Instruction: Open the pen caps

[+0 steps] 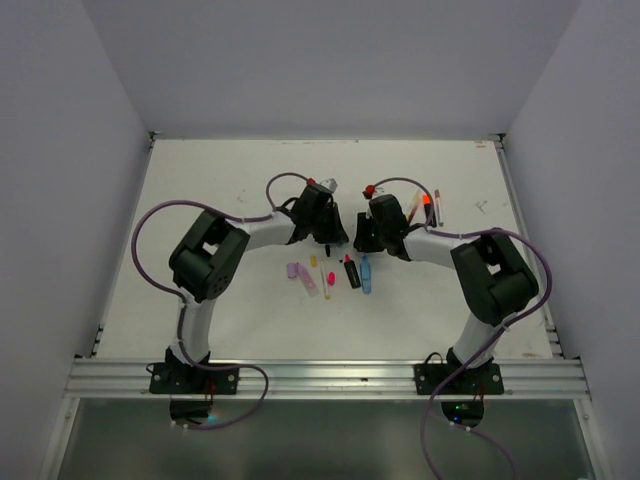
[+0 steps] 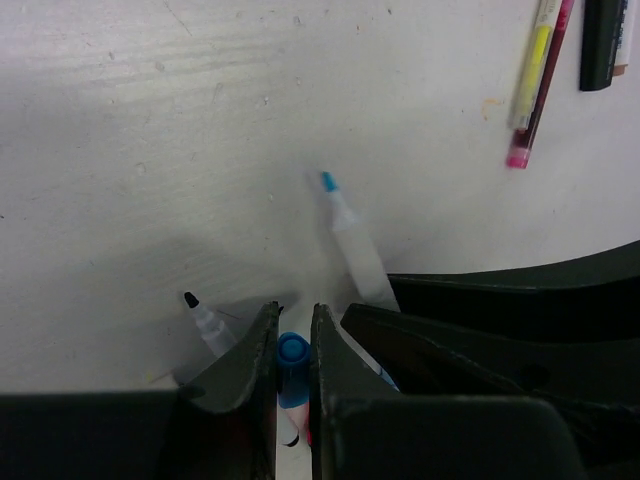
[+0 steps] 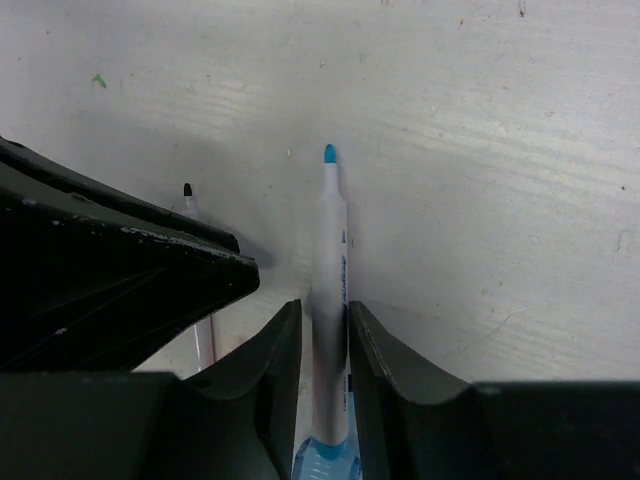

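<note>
Risk sits with the blue cap, pinched between the fingers of the left gripper and already off its pen, which lies loose between the right gripper's open fingers with the blue tip bare over the table. A careless release could roll the cap into the black-tipped pen nearby, and a lowered tip could smear ink.

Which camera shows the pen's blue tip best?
Right wrist view: the pen sits loose between the right gripper's fingers, its blue tip sharp and centered. Left wrist view shows it smaller, blurry; top external, I cannot find it.
</note>
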Tool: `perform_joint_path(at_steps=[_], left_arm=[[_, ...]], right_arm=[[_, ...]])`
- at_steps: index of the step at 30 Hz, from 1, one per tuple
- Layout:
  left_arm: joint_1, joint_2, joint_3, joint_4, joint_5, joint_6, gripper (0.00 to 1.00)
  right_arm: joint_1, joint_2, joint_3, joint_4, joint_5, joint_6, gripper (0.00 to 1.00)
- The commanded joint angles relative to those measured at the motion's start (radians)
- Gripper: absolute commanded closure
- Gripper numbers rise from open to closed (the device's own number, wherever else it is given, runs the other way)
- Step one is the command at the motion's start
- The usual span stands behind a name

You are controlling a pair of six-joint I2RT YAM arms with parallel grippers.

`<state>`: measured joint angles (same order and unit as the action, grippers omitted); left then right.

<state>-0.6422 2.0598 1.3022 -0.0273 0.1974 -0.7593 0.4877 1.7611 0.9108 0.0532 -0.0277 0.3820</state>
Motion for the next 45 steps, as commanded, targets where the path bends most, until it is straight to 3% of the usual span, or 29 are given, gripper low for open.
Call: perform_joint_path(at_steps=[1,5,10,18,26,30,33,38,45], left_arm=[[-0.004,-0.004,-0.007,0.004,0.002,-0.006,0.88],[-0.002,-0.015,-0.014,0.003,-0.010,-0.006,0.80],[-0.004,-0.050,-0.015,0.003,-0.029,-0.008,0.70],[-0.004,-0.109,-0.037,-0.005,-0.062,0.003,0.53],[-0.004,-0.208,-0.070,-0.002,-0.067,0.012,0.46],[-0.004,-0.312,-0.098,-0.040,-0.140,0.046,0.19],[-0.001,-0.404,-0.125,-0.074,-0.194,0.077,0.08],[-0.001,-0.555,-0.217,-0.117,-0.301,0.118,0.01],[0.003,-0.708,-0.337,-0.151,-0.337,0.146,0.00]], right_arm=[[-0.005,-0.011,0.017,0.023,0.020,0.005,0.69],[-0.005,-0.032,0.017,0.017,0.017,0.005,0.62],[-0.005,-0.100,0.010,0.004,0.026,0.009,0.60],[-0.011,-0.196,0.046,-0.108,0.311,0.003,0.51],[-0.101,-0.106,0.194,-0.252,0.445,0.060,0.41],[-0.159,-0.007,0.290,-0.321,0.465,0.106,0.43],[-0.185,0.038,0.332,-0.342,0.451,0.124,0.45],[-0.222,0.119,0.373,-0.348,0.394,0.136,0.51],[-0.232,0.184,0.402,-0.345,0.371,0.141,0.62]])
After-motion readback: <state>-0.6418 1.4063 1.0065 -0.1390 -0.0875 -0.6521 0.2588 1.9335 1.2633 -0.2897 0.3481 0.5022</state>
